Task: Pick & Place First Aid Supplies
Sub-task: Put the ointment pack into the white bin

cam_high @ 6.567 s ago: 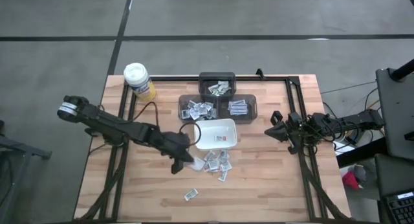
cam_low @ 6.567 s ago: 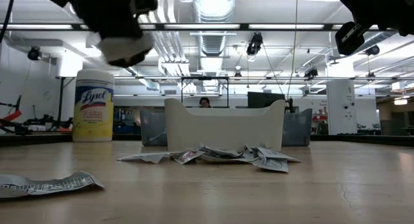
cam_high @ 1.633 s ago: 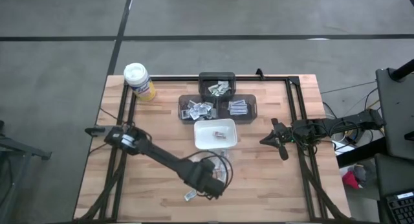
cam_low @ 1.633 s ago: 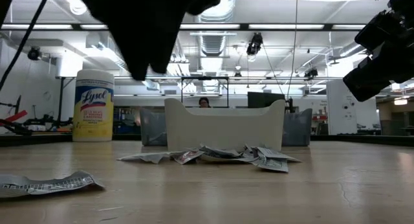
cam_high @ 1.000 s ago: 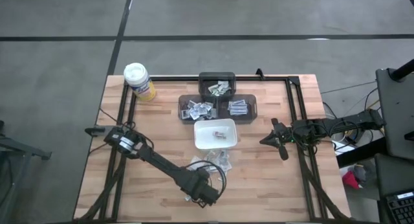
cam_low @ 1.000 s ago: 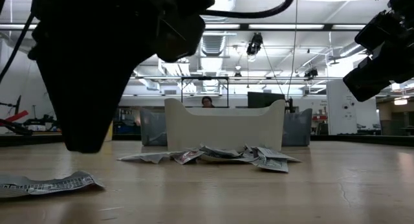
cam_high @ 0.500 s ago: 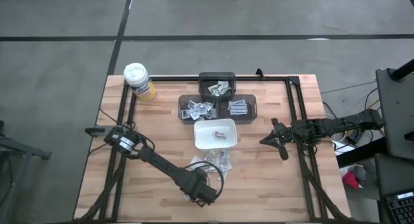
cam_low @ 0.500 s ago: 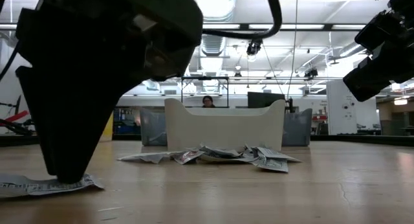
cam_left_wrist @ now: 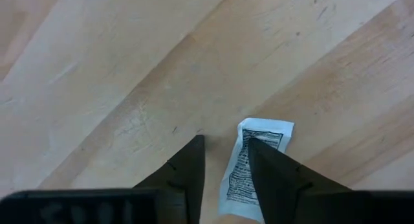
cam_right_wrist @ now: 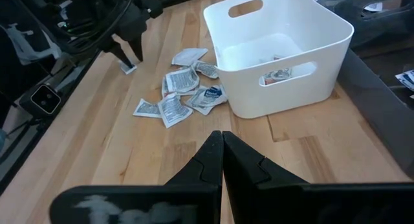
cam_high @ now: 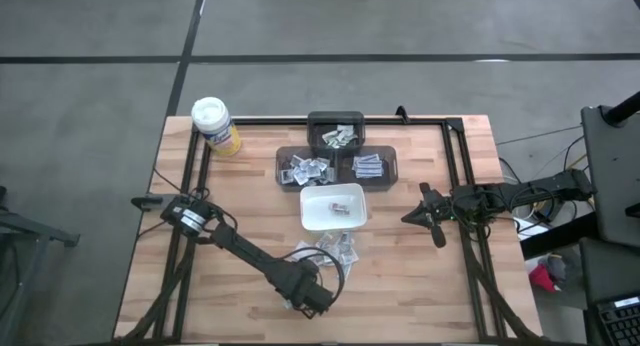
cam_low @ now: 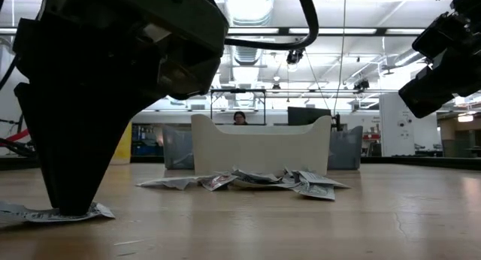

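A lone first aid packet (cam_left_wrist: 259, 156), white with dark print, lies flat on the wood near the table's front edge. My left gripper (cam_left_wrist: 223, 143) points straight down over it, fingers a little apart; it also shows in the low view (cam_low: 71, 204) and the high view (cam_high: 305, 301). More packets lie in a loose heap (cam_high: 335, 248) just in front of the white dish (cam_high: 306, 202). My right gripper (cam_high: 410, 216) waits shut at the table's right side, clear of everything. My left gripper comes at the lone packet from above, pointing down. One fingertip (cam_left_wrist: 259, 169) stands on the packet's middle, the other (cam_left_wrist: 191, 166) over bare wood beside its long edge (cam_left_wrist: 231, 172). The packet lies flat on the table (cam_low: 90, 212).
Three dark bins (cam_high: 335, 133) holding packets stand behind the dish at the far side. A yellow canister (cam_high: 215, 124) stands at the far left corner. A black frame (cam_high: 455, 186) runs along the table's sides. Bare wood lies to the left and right of the heap.
My left gripper has moved across and down to the lone packet until its fingertips reach the packet and the table.
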`<state>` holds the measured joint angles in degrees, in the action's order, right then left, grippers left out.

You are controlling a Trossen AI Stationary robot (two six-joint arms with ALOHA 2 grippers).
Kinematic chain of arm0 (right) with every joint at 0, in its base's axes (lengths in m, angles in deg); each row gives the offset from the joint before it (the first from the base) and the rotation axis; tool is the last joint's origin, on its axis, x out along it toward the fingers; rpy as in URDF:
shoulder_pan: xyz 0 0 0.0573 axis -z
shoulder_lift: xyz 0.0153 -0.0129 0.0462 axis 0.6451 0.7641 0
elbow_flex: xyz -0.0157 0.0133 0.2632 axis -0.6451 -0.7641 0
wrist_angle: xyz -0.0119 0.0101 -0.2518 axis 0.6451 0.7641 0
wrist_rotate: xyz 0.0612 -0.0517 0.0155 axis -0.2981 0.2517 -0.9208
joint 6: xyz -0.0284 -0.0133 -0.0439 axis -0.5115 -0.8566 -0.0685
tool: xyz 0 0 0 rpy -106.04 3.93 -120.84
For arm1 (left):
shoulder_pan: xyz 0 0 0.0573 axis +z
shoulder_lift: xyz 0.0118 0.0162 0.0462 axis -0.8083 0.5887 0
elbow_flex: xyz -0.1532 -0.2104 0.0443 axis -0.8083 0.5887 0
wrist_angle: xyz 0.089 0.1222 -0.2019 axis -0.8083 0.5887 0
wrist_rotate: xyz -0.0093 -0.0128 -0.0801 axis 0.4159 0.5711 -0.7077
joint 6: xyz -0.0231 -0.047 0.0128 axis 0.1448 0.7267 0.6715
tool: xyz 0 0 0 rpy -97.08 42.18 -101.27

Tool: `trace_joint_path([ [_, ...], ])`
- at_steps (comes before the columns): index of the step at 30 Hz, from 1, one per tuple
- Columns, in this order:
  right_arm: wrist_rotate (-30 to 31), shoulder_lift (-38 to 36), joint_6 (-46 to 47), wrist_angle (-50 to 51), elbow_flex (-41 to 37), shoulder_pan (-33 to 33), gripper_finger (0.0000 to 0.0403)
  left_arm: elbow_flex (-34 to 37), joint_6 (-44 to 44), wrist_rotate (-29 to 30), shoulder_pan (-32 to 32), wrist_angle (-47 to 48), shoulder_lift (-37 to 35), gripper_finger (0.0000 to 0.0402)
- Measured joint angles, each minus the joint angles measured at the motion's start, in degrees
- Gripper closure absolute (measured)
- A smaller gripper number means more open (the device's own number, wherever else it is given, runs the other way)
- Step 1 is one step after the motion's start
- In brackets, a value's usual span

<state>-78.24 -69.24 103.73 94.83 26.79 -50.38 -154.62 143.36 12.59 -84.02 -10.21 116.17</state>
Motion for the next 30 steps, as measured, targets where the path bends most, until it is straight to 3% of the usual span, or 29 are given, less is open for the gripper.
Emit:
trace_joint_path([
  [12, 0.00, 0.00, -0.01, 0.01, 0.01, -0.01, 0.0394, 0.17, 0.44, 1.67, -0.02, 0.57, 0.13, 0.0396],
  [23, -0.01, 0.00, -0.56, 0.02, 0.01, 0.01, 0.0394, -0.02, 0.40, 2.79, -0.02, 1.21, -0.14, 0.0401],
  [30, -0.01, 0.00, -1.06, 0.04, 0.01, -0.01, 0.0394, 0.38, 0.11, 9.49, 0.01, 1.77, -2.73, 0.0401],
])
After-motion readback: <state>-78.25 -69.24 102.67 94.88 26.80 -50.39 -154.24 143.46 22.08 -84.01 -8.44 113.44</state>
